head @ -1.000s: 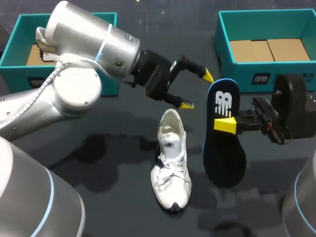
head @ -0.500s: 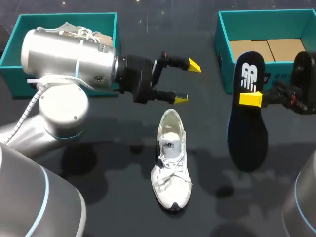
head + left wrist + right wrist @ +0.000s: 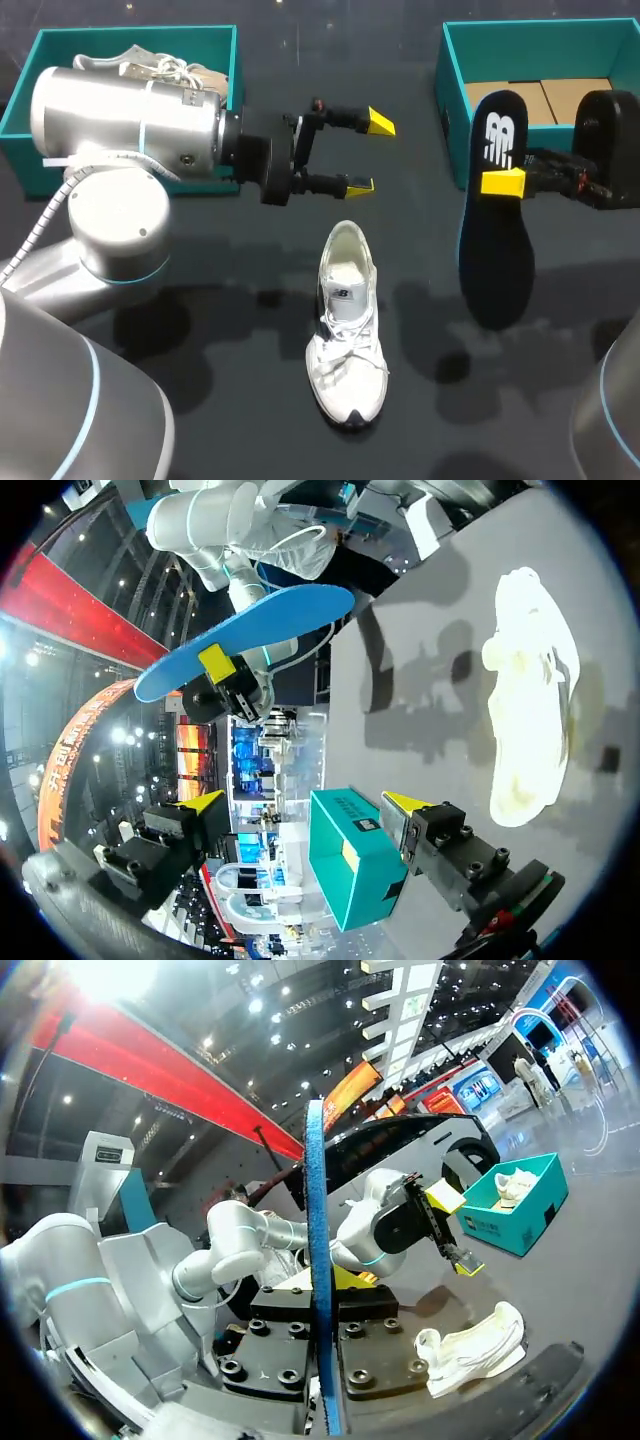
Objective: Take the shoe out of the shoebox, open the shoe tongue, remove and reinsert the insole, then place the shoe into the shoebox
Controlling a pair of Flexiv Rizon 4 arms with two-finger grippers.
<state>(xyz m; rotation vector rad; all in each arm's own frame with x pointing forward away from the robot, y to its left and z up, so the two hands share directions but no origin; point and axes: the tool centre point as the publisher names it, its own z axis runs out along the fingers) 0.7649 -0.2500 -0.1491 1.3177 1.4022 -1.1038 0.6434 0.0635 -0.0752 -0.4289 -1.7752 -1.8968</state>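
Right gripper [image 3: 502, 183] clamped on the insole [image 3: 492, 230], one yellow finger across its dark, logo-printed face, the other hidden behind it. Insole held clear of the tabletop [image 3: 200, 400] over the right side, long axis running from far edge toward near edge, far end overlapping the front wall of the right box [image 3: 455, 70] in the head view; own shadow on the surface below. Right wrist view: insole [image 3: 318, 1260] seen edge-on, a thin blue strip straight out from the gripper. Left wrist view: its blue underside [image 3: 250, 630] showing. Left gripper [image 3: 368, 152] fingers spread, nothing between them, hanging above the tabletop just beyond the shoe's heel, pointing toward the right box. Left wrist view: left gripper [image 3: 300, 810] with right box [image 3: 350, 860] ahead of it. Shoe [image 3: 345, 330] white, laced, upright on its sole mid-tabletop, toe toward near edge, touching neither gripper. Also seen at [image 3: 530, 710] and [image 3: 470, 1350]. Right box teal, far-right corner, brown cardboard floor. Left box [image 3: 140, 40] teal, far-left corner, second shoe [image 3: 150, 65] inside, left arm crossing in front.
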